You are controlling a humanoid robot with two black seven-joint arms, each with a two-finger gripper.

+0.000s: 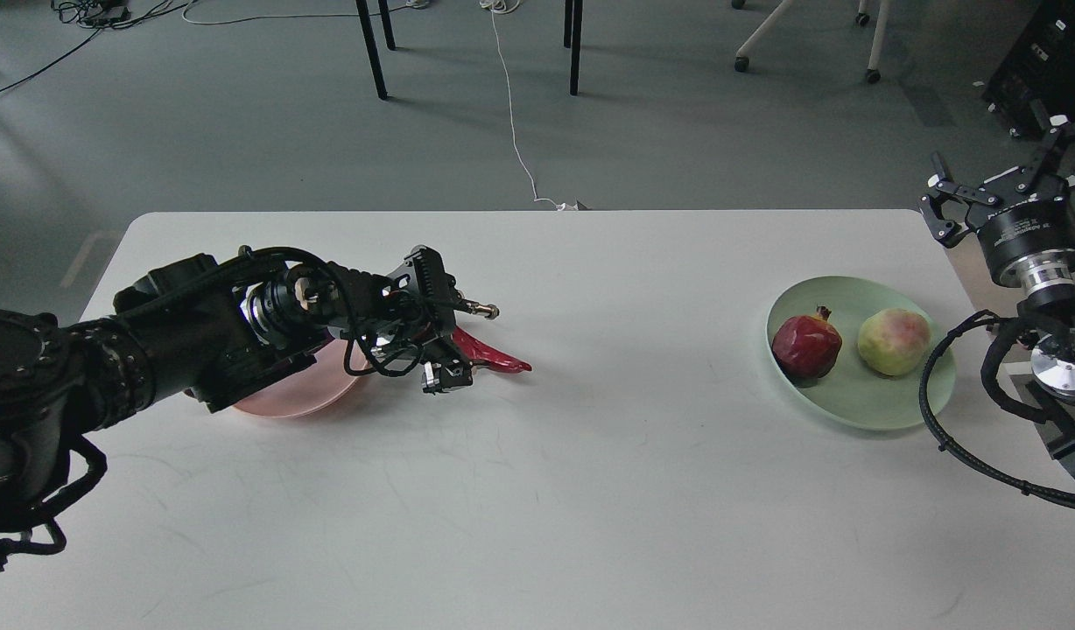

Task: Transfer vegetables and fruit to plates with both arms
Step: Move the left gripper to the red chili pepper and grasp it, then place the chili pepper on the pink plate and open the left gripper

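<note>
My left arm reaches across the pale pink plate and hides most of it. The purple eggplant is hidden behind the arm. My left gripper is down at the stem end of the red chili, which lies on the table just right of the pink plate; its fingers cannot be told apart. The dark red pomegranate and the yellow-green fruit sit side by side on the mint green plate. My right gripper is open and empty, raised beyond the table's right edge.
The white table has its far edge just behind both plates. A black cable loop from my right arm hangs over the green plate's right rim. Chair and table legs and loose cables are on the floor behind.
</note>
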